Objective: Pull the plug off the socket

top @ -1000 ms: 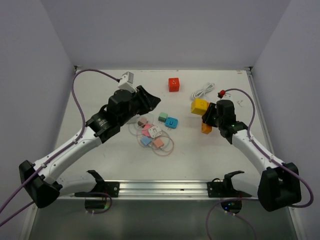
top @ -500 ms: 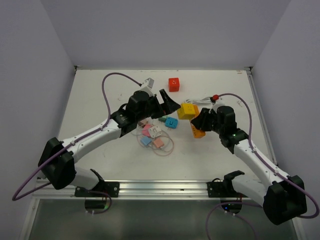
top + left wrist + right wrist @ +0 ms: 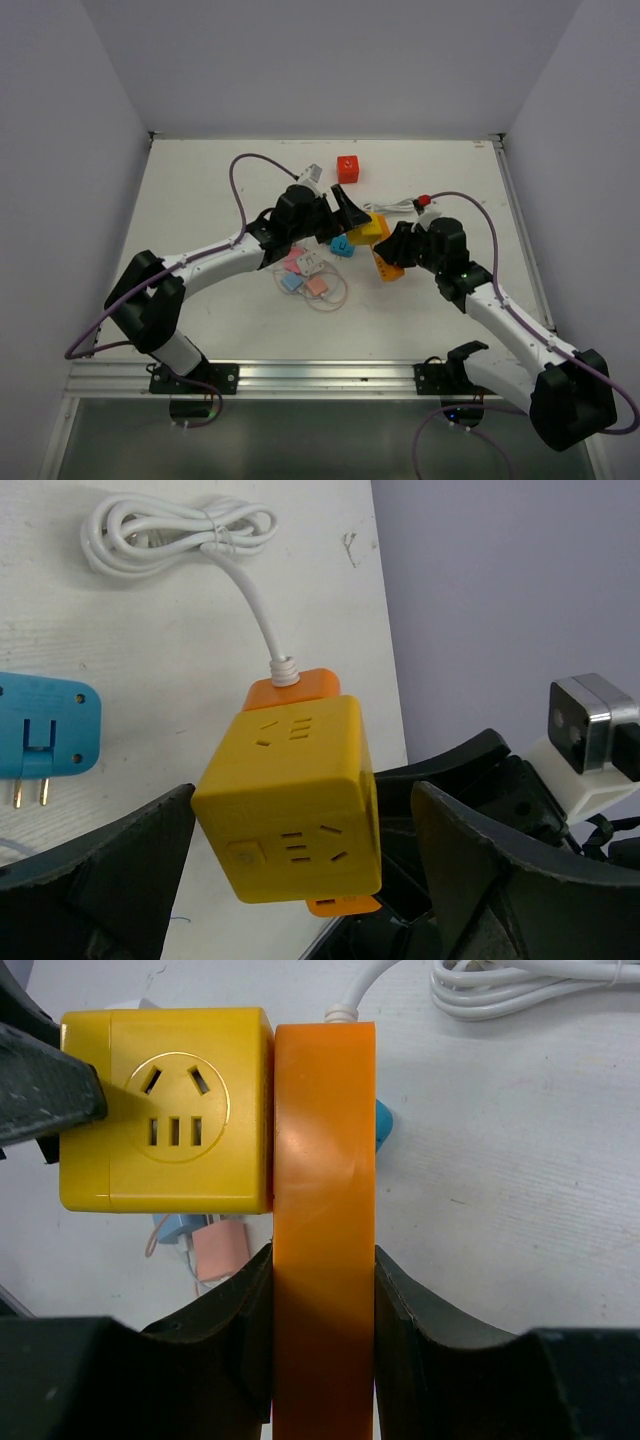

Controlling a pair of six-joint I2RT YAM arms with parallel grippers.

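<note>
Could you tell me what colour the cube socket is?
The cube socket is yellow; left wrist view.

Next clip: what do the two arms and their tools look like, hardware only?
The left arm and right arm match: white tubular links between bulky black joint housings. The left tool and right tool each have two broad matte-black fingers. A purple cable loops to each wrist, beside a small white-and-grey wrist camera. A red sleeve shows on the right arm's cable, at the wrist camera.
</note>
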